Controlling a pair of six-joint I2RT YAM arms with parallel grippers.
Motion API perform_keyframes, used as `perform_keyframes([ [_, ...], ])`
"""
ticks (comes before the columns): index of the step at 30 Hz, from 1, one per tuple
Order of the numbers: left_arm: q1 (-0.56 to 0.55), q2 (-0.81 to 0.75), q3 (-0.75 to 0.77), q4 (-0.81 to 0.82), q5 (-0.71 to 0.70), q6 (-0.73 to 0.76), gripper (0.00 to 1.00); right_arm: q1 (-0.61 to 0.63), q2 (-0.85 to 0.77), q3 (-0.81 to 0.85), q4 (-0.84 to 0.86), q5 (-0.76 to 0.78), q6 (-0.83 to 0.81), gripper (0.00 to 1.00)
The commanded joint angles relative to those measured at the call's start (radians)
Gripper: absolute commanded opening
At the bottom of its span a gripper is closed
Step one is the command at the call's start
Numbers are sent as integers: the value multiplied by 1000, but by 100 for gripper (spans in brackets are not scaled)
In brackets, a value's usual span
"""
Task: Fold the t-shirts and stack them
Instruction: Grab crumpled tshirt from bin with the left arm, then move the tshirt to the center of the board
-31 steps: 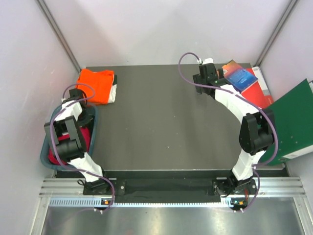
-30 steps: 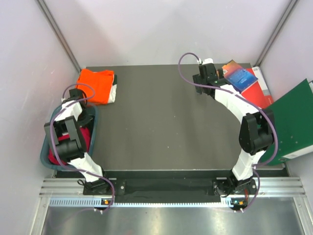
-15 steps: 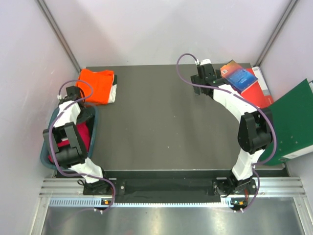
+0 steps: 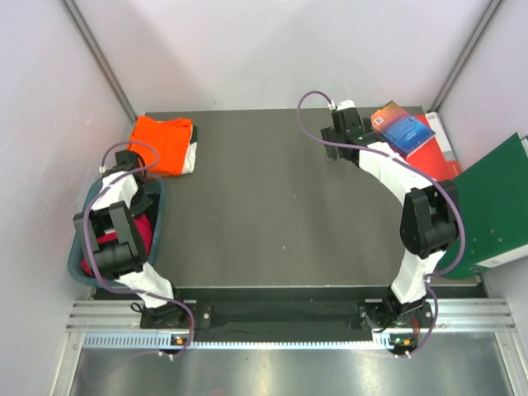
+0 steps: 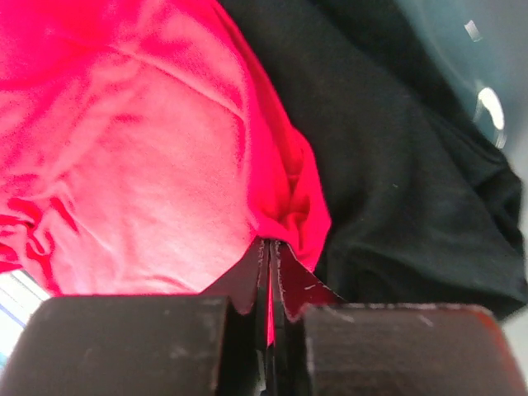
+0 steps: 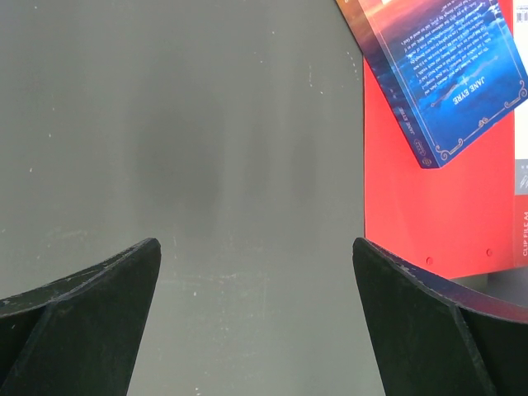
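Left gripper (image 5: 270,244): jaws pressed almost together, a small fold of the red t-shirt (image 5: 148,165) pinched between the tips. That shirt lies crumpled in the teal bin (image 4: 163,210), against a black cloth (image 5: 396,190). Right gripper (image 6: 256,256): spread wide, holding nothing, over bare table (image 6: 206,124) beside a blue book (image 6: 445,74). Orange t-shirt (image 4: 161,140): folded at the table's far left corner

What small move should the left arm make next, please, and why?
Probably lift the left claw straight up a little: it looks pinched shut on a fold of the red shirt, which lies in the bin beside black cloth, so rising should draw it free.
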Motion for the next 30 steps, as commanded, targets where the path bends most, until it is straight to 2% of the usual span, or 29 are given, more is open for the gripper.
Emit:
perform_keyframes([
  [1, 7, 45, -18, -5, -34, -29, 0, 14, -4, 17, 8, -1, 5, 100],
  [5, 7, -12, 7, -9, -22, -40, 0, 14, -10, 14, 10, 2, 3, 100],
  [10, 7, -197, 49, 34, 18, -29, 0, 16, -9, 11, 10, -7, 8, 100],
  [15, 4, -302, 140, 71, 48, -26, 0, 19, -2, 10, 8, -20, 12, 100],
  [20, 6, -328, 246, 88, 226, -23, 0, 22, 4, 14, 13, -36, 18, 100],
  [23, -2, -311, 309, 139, 483, -23, 0, 22, 5, 13, 14, -36, 18, 100],
  [26, -74, -291, 339, 220, 634, -49, 0, 22, 5, 10, 14, -33, 23, 99],
  [30, -314, -233, 379, 286, 645, -54, 0, 20, 8, 13, 16, -21, 35, 100],
])
